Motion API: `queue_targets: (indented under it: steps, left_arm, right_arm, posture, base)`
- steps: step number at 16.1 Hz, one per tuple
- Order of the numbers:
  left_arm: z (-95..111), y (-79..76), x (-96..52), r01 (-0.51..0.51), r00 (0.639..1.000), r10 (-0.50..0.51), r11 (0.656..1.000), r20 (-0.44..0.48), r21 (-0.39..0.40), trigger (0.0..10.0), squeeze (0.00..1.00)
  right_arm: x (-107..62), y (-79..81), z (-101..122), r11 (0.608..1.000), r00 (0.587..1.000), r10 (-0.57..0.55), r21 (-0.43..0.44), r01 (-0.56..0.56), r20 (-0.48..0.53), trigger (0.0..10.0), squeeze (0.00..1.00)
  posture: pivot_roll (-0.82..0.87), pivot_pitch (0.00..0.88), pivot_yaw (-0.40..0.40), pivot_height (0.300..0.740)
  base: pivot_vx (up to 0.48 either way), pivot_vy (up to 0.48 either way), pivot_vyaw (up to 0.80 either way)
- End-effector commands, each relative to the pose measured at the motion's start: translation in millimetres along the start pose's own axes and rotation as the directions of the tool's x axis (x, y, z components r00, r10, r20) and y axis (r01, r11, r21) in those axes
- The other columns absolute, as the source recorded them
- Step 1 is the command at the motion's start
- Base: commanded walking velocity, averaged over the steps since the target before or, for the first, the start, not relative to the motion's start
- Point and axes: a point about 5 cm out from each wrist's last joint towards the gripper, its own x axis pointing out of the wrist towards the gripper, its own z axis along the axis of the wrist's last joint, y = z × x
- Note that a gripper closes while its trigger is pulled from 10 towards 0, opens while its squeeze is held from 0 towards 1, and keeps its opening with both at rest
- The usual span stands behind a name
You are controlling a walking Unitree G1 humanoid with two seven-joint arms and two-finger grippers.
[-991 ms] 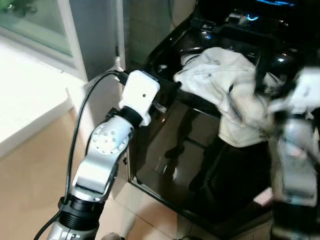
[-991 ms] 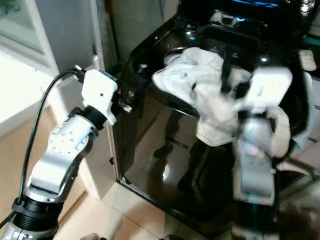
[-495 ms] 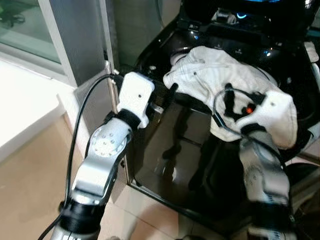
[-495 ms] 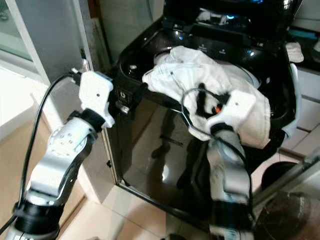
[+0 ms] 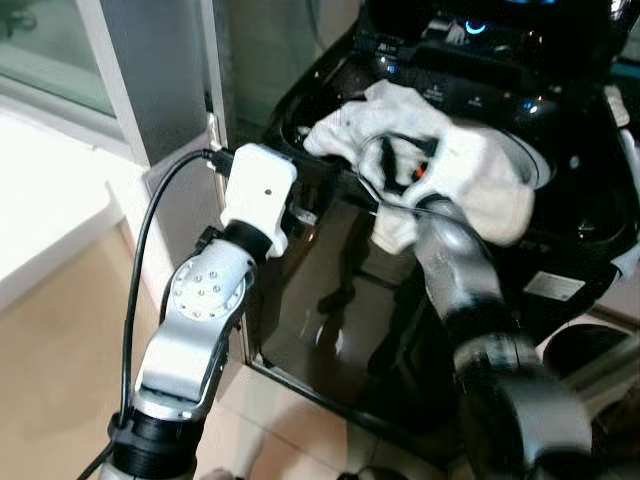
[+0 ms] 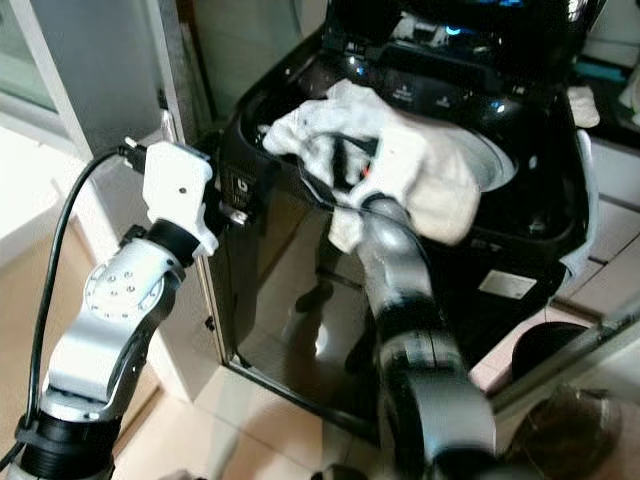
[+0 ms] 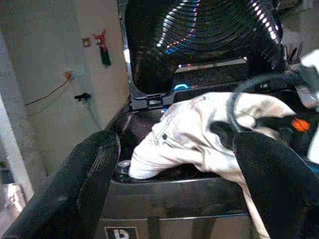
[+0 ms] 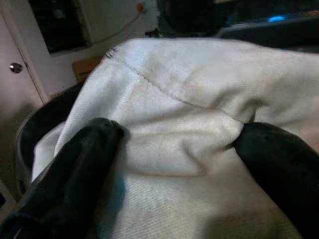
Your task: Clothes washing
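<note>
White cotton-looking garment (image 5: 455,165), crumpled and creased, lies over the open top of the black top-load washing machine (image 5: 340,300). Visible stitched seams and a small dark button or rivet near its left end. Bulk of it sits over the drum opening; one corner hangs down over the near front rim onto the glossy front panel. Left end bunches toward the machine's left rim.

Right gripper (image 8: 174,144) is at the garment, arm reaching up from near right across the machine's front. In the right wrist view both black fingers (image 8: 75,164) are spread apart with the cloth bunched between them, fabric touching the pads; whether they actually pinch it cannot be told. A black cable loops over the wrist on top of the cloth.

Left gripper (image 7: 169,184) is held at the near left corner of the machine, just beside the front rim, fingers wide apart and holding nothing. Through them the left wrist view shows the garment on the rim and the raised ribbed lid (image 7: 199,45) behind, with a blue light at the control panel (image 5: 475,30).

Grey door frame (image 5: 150,80) stands left of the machine; beige tiled floor (image 5: 60,360) near left.
</note>
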Motion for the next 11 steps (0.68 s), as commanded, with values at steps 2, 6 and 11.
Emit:
queue_targets:
  steps: [2,6,11]
  left_arm:
    - [3.5,1.6,-0.4,-0.017,1.000,0.017,1.000,0.008,0.021,10.0,0.00]
    - [4.6,9.5,10.3,-0.020,1.000,0.019,0.999,0.024,0.045,10.0,0.00]
    - [1.1,13.9,23.6,-0.009,1.000,0.008,0.998,0.016,0.060,10.0,0.00]
  right_arm:
    - [11.4,-4.8,14.3,0.999,0.999,-0.033,-0.027,0.033,0.021,10.0,0.00]
    - [27.4,-15.0,51.2,0.964,0.991,-0.104,-0.237,0.122,0.087,10.0,0.00]
    - [37.4,-15.3,102.7,0.981,0.977,-0.089,-0.152,0.120,0.194,10.0,0.00]
  posture:
    - [0.06,0.027,-0.108,0.740]
    - [0.05,0.000,-0.089,0.740]
    - [0.02,0.000,-0.057,0.740]
  base:
    - [0.000,0.000,0.00]
    - [0.000,0.000,0.00]
    - [0.000,0.000,0.00]
